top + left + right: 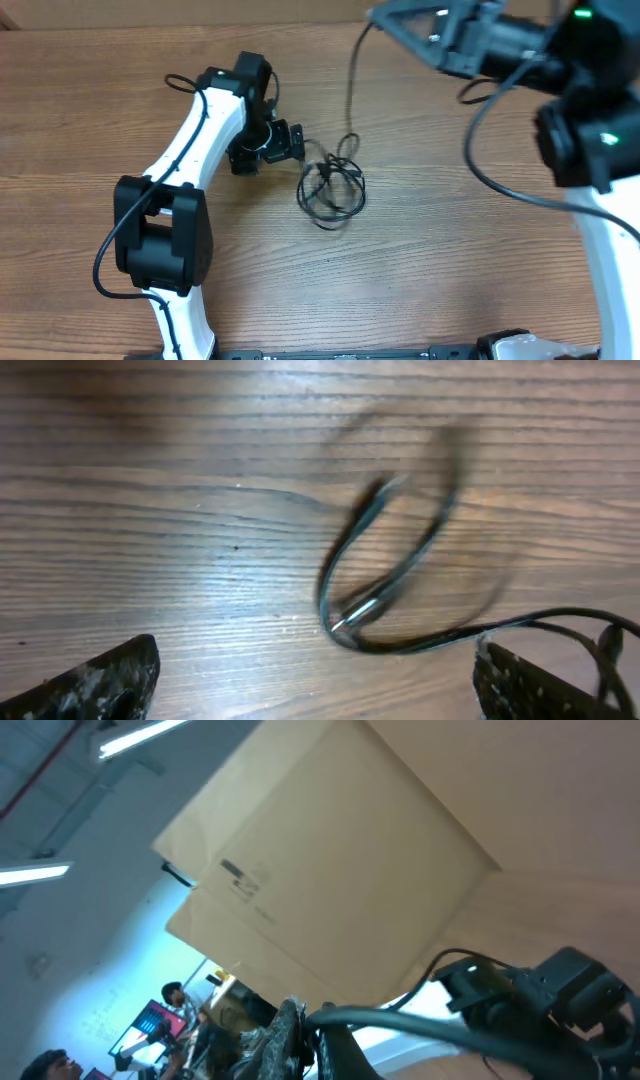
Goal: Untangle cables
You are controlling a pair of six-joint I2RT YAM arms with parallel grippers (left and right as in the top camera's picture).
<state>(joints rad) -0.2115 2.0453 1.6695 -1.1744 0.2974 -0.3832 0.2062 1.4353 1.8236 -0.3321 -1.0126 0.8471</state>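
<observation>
The cables (331, 187) hang as a small black tangle of loops above the wooden table, just right of my left gripper (303, 148). In the left wrist view my left gripper (315, 665) is wide open with nothing between its fingers (110, 680). A blurred cable loop (385, 595) with a silvery plug hangs just ahead of them. One strand (350, 80) rises from the tangle up to my right gripper (378, 18), raised at the top of the overhead view. In the right wrist view my right gripper (318, 1045) is shut on that cable (420, 1020).
The right arm's thick black wire (500, 180) curves over the table's right side. The left arm (190, 150) crosses the left half. A cardboard panel (330, 870) fills the upturned right wrist view, with people and a screen behind it.
</observation>
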